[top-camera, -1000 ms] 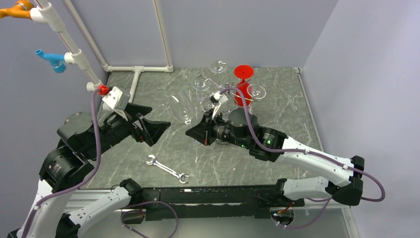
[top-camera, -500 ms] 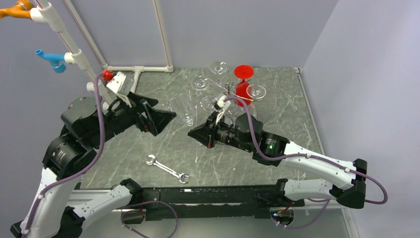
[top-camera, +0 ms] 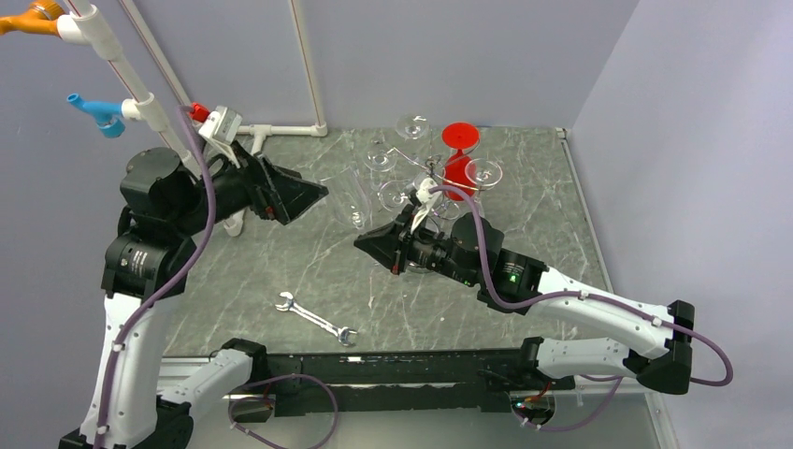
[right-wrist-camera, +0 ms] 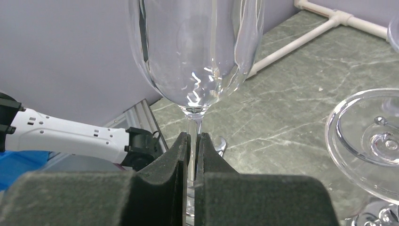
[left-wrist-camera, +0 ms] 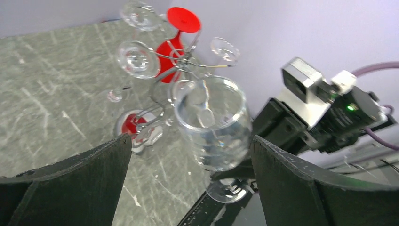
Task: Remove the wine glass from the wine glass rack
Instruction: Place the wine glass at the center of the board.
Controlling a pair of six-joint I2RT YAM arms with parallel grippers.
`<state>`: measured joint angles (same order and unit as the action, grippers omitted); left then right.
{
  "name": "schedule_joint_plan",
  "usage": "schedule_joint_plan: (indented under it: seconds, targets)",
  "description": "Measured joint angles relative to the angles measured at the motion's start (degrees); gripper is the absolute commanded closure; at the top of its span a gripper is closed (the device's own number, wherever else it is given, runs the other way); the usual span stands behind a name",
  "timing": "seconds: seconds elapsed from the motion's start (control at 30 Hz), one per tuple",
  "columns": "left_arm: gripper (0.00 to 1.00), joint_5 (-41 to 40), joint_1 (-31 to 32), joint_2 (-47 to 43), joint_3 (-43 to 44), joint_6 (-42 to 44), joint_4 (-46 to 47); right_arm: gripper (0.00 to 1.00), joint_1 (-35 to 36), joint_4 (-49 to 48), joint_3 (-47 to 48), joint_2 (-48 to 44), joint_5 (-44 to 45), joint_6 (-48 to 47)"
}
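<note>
The right gripper (right-wrist-camera: 194, 141) is clamped on the stem of the glass (right-wrist-camera: 197, 47). In the top view the glass is off the rack (left-wrist-camera: 146, 136), at about 9 o'clock from it and apart from the wire arms. The left gripper (left-wrist-camera: 190, 141) is spread wide, with the bowl just beyond its fingertips but touching neither.

The step looks like carrying the glass clear, perhaps into the left gripper. The stem grip should stay firm and the bowl come centred between the left fingers. If those fingers close, they should do so gently. Any travel should run toward 9 o'clock, away from the hanging feet.

Counted: two arms and one rack. Four clear glasses (top-camera: 411, 124) hang on the rack that I can make out, and the held one makes five. One red glass (top-camera: 459, 137) hangs at 1 o'clock. One wrench (top-camera: 316, 318) lies at 7 o'clock.
</note>
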<state>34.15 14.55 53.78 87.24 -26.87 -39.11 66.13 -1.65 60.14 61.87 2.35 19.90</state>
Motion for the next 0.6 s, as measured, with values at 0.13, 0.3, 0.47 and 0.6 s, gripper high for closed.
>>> schedule_joint_plan:
  seconds: [0.13, 0.3, 0.47, 0.6]
  targets:
    - [0.01, 6.56, -0.92, -0.81, 0.0, -1.42, 2.12, 1.0, 0.04, -1.79, 0.02, 0.35, -0.09, -1.25]
    - [0.01, 11.39, -1.27, -1.2, 0.0, -2.03, 2.67, 1.0, 0.04, -3.34, 0.02, 1.42, -1.86, -3.17]
    - [0.02, 13.81, -1.38, -1.46, -0.15, -2.62, 2.97, 1.0, 0.02, -4.96, 0.02, 2.12, -4.37, -4.68]
    - [0.05, 14.73, -1.64, -1.9, -1.7, -2.95, 4.31, 1.0, -0.02, -6.36, 0.02, 2.82, -6.03, -5.05]
